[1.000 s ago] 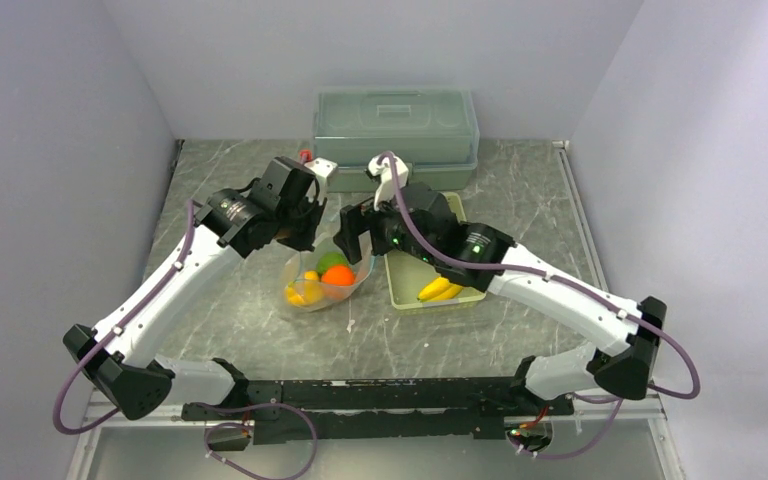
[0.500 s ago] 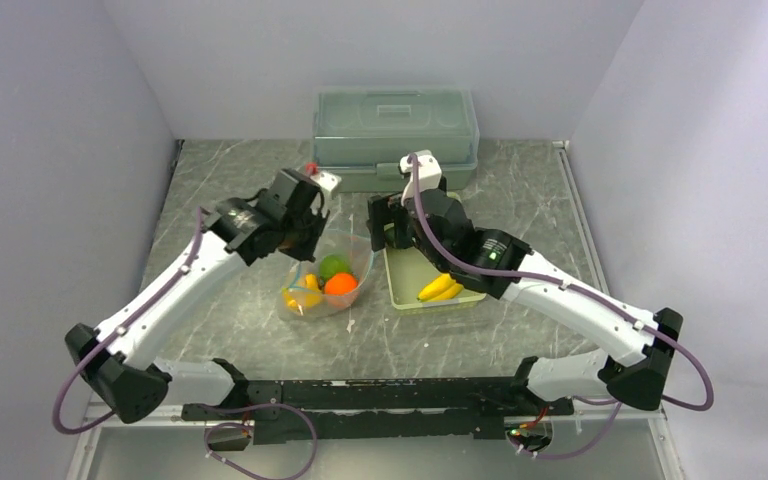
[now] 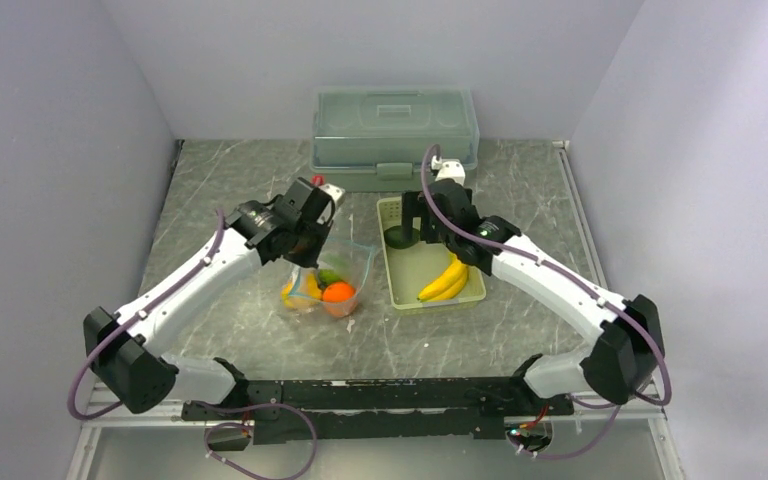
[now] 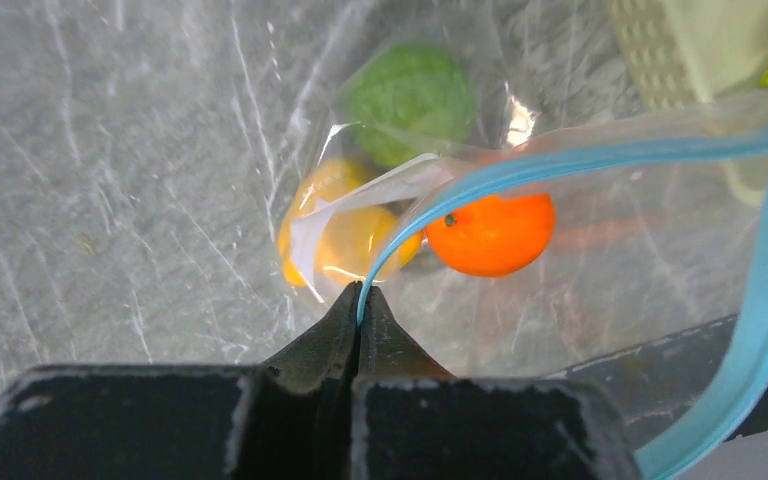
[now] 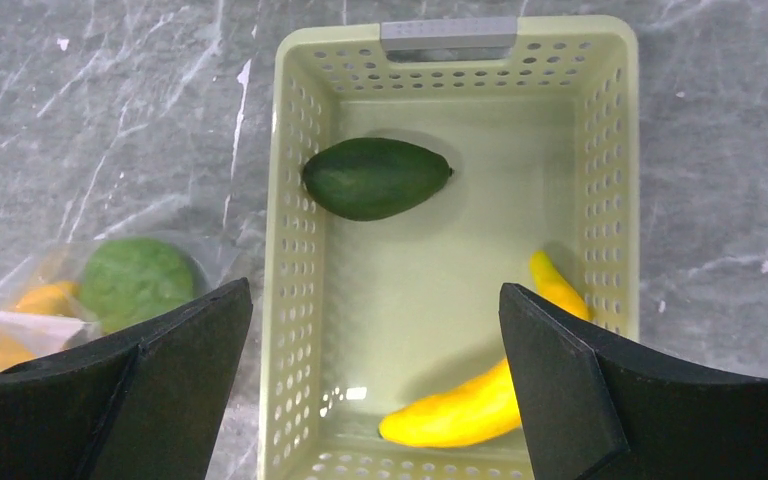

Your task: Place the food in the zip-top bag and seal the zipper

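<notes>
The clear zip-top bag (image 3: 345, 275) lies left of the basket, holding an orange ball (image 4: 490, 232), a light green fruit (image 4: 410, 90) and a yellow pepper (image 4: 345, 235). My left gripper (image 4: 360, 292) is shut on the bag's teal-blue zipper strip (image 4: 600, 158) and holds the mouth up. My right gripper (image 5: 375, 310) is open and empty, hovering above the pale green basket (image 5: 300, 260). The dark green avocado (image 5: 375, 178) and the yellow bananas (image 5: 480, 400) lie in that basket. The bag also shows in the right wrist view (image 5: 110, 285).
A large translucent green lidded box (image 3: 395, 125) stands at the back, behind the basket (image 3: 390, 290). Grey walls enclose the marble table (image 3: 540, 190) on three sides.
My right gripper has moved away from the bag, to the right and back, over the basket. My left gripper has kept its hold on the bag rim and moved down.
</notes>
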